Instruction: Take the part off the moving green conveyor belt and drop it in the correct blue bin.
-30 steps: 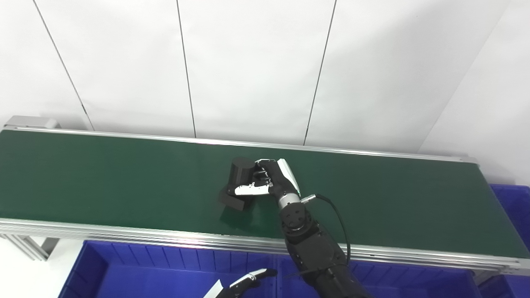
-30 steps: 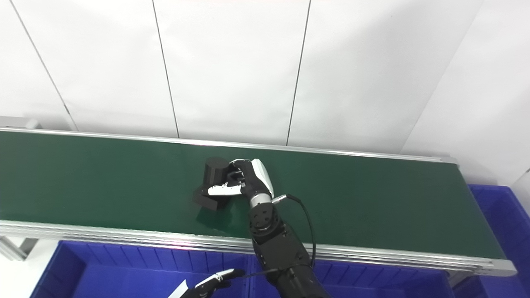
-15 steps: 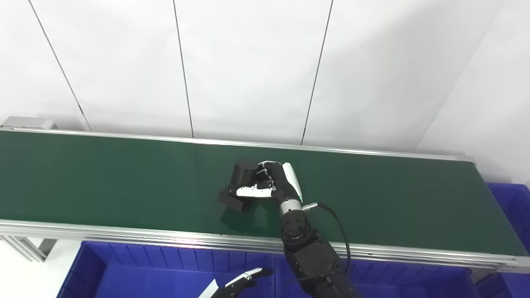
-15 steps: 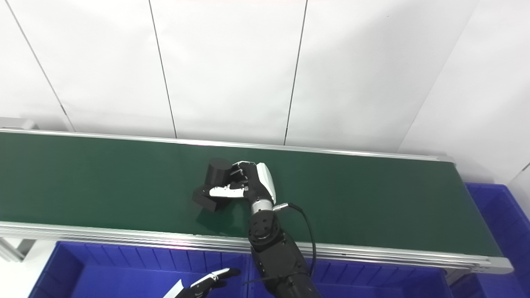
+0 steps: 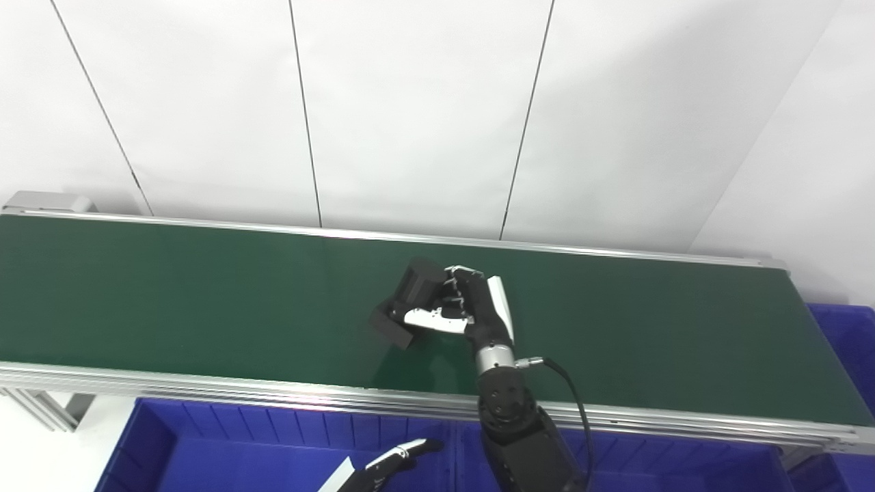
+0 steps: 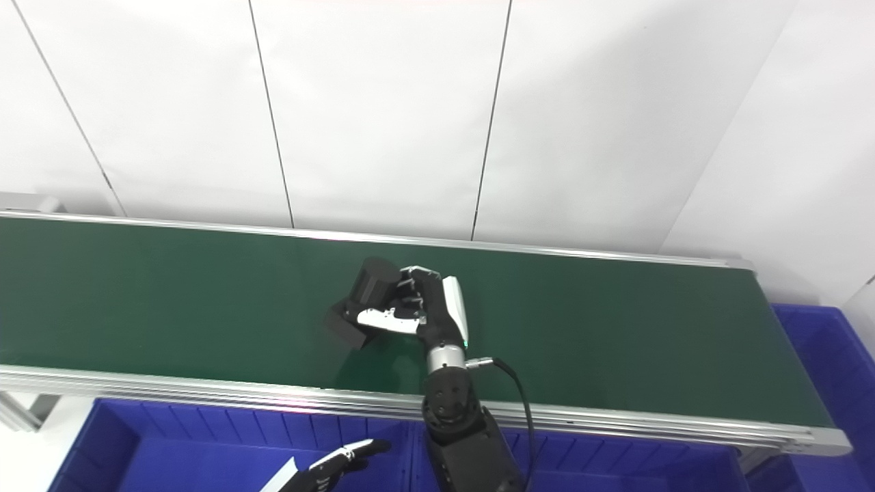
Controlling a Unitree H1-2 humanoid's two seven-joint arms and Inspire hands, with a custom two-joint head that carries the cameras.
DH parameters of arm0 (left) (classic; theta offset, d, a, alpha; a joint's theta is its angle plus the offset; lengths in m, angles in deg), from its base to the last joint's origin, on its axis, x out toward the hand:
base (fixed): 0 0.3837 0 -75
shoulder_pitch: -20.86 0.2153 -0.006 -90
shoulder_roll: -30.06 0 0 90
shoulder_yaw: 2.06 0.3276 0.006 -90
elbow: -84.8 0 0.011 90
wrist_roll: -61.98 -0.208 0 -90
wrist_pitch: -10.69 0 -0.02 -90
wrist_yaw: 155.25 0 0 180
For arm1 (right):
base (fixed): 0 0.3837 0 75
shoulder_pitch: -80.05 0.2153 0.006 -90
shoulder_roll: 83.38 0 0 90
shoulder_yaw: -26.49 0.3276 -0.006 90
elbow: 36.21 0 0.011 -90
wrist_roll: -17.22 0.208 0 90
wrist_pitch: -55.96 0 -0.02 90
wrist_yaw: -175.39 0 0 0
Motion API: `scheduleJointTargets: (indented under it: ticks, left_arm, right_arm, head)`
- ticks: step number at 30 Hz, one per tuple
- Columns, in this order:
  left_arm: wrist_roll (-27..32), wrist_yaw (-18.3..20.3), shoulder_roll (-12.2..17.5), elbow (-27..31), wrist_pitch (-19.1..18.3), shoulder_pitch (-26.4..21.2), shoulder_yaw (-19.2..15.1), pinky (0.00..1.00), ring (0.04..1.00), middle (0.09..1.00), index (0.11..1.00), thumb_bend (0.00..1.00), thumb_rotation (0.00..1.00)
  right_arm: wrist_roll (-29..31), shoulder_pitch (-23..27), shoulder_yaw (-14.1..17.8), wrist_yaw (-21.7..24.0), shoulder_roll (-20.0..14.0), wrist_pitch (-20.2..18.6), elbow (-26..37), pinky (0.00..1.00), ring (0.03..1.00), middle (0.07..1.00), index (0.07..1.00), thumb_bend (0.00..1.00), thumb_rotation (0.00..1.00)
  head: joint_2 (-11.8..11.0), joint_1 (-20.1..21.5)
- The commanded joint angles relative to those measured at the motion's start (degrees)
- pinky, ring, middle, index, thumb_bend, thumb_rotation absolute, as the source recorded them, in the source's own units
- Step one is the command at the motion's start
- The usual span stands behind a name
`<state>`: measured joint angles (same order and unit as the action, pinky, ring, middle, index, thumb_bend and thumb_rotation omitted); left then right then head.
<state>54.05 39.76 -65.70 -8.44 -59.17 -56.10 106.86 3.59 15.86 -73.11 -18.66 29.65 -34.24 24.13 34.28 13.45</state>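
1. Left eye view: our right hand (image 5: pixel 472 311) is clenched around the black part (image 5: pixel 410 301), a cylinder on a block base, tilted and apparently lifted just off the green conveyor belt (image 5: pixel 171 294). The pickup looks done; carry and drop remain.
2. Right eye view: the blue bin (image 6: pixel 171 444) lies below the hand, past the belt's near metal rail (image 6: pixel 205 389), with open room between. Our left hand (image 6: pixel 328 468) is barely visible over the bin; we cannot tell its state.

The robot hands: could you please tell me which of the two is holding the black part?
The right robot hand, out over the green conveyor belt, is closed around the black part. The left robot hand holds nothing and sits low over the blue bin.
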Motion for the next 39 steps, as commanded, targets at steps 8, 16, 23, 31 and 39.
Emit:
scheduleJointTargets:
  ticks: [8, 16, 23, 31, 39]
  left_arm:
    - [1.2, 0.3, 1.3, -0.1, 2.5, -1.3, -1.2, 0.93, 0.935, 0.910, 0.850, 0.81, 0.87]
    - [2.8, 1.0, 2.8, 1.1, 2.5, -1.5, -2.0, 0.93, 0.940, 0.915, 0.860, 0.80, 0.86]
    - [4.2, 1.4, 3.1, 3.9, 0.8, -1.5, -3.4, 0.91, 0.927, 0.909, 0.854, 0.79, 0.87]
    - [3.7, 1.0, 2.7, 11.3, -8.2, -0.1, -4.9, 0.87, 0.910, 0.912, 0.877, 0.78, 0.85]
    - [3.2, 0.2, 1.0, 14.7, -12.8, -0.1, -5.5, 0.83, 0.903, 0.912, 0.871, 0.76, 0.82]
  right_arm:
    - [1.7, -8.5, 1.2, 4.0, -3.0, 1.2, 19.8, 0.47, 0.514, 0.506, 0.480, 0.52, 0.00]
    - [0.6, -17.5, 1.7, 6.4, -5.5, -2.0, 32.5, 0.30, 0.381, 0.463, 0.496, 0.52, 0.00]
    - [-0.1, -25.0, 2.5, 9.0, -8.9, -2.6, 39.9, 0.34, 0.414, 0.445, 0.499, 0.52, 0.00]
    - [2.1, -33.2, 4.8, 14.8, -13.4, -13.6, 52.4, 0.21, 0.284, 0.417, 0.499, 0.52, 0.00]
    - [-0.3, -35.9, 3.8, 21.4, -20.8, -20.5, 57.4, 0.29, 0.382, 0.451, 0.518, 0.51, 0.00]
  head:
    - [0.3, 1.1]
    - [4.2, 4.0]
    - [7.5, 5.5]
    - [11.5, 4.9]
    - [13.4, 1.0]
